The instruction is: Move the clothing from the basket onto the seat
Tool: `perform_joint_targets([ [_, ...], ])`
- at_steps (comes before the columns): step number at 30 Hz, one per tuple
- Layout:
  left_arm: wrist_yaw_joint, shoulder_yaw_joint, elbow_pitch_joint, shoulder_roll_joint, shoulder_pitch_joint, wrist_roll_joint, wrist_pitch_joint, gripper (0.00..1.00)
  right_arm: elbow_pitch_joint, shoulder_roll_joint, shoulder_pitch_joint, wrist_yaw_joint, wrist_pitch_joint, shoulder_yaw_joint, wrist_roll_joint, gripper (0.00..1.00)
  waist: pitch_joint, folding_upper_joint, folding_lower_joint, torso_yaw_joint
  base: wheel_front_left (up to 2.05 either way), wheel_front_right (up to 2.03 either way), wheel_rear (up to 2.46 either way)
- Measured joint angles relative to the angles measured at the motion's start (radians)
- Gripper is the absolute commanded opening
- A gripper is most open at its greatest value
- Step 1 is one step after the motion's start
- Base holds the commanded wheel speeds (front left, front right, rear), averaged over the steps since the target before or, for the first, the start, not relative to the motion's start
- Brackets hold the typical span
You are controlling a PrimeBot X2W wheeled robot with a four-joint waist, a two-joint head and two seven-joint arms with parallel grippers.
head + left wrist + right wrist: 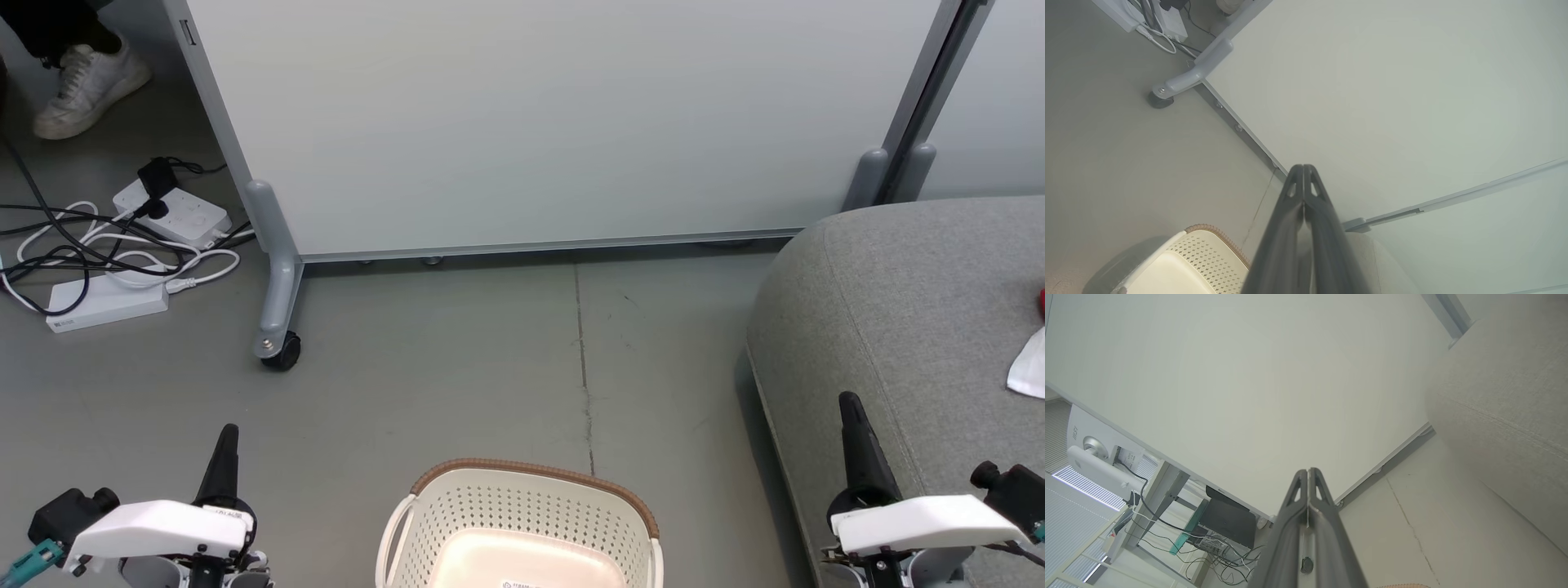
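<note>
Red clothing (1030, 367) lies on the seat (898, 310), basket (522, 506) looks empty, left gripper (229, 431) and right gripper (849, 402) pinched closed, empty, so likely finished, just recheck the basket.

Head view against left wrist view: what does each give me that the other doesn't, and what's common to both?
Head view adds: clothing lying on the seat at the far right, the right pincer, shut, and a person's shoe.
Left wrist view adds: a close look at the left pincer, fingertips pressed together, nothing held.
Both: the basket, the partition with its caster, and a power strip on the floor.
</note>
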Motion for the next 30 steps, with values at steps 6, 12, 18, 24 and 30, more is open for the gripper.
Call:
perform_joint_targets([
  [6, -0.004, 0.03, -0.005, 0.001, -0.006, -0.053, 0.031, 0.0, 0.011, -0.001, -0.016, 0.0, 0.008, 0.008, 0.075, 0.0, 0.003, 0.0, 0.0, -0.005, 0.0, 0.0, 0.0],
  [12, -0.008, 0.057, -0.011, 0.002, -0.021, -0.1, 0.058, 0.0, 0.019, -0.002, -0.026, -0.001, 0.015, 0.017, 0.146, 0.0, 0.006, 0.0, 0.0, -0.009, 0.0, 0.0, 0.0],
  [18, -0.014, 0.084, -0.016, 0.002, -0.023, -0.149, 0.084, 0.0, 0.024, -0.002, -0.044, -0.001, 0.019, 0.029, 0.214, 0.0, 0.01, 0.0, 0.0, -0.014, 0.0, 0.0, 0.0],
  [24, -0.018, 0.11, -0.022, 0.003, -0.04, -0.194, 0.107, 0.0, 0.029, -0.003, -0.061, -0.001, 0.027, 0.036, 0.277, 0.0, 0.013, 0.0, 0.0, -0.018, 0.0, 0.0, 0.0],
  [30, -0.025, 0.133, -0.026, 0.004, -0.043, -0.238, 0.131, 0.0, 0.036, -0.004, -0.075, -0.001, 0.032, 0.043, 0.339, 0.0, 0.016, 0.0, 0.0, -0.023, 0.0, 0.0, 0.0],
])
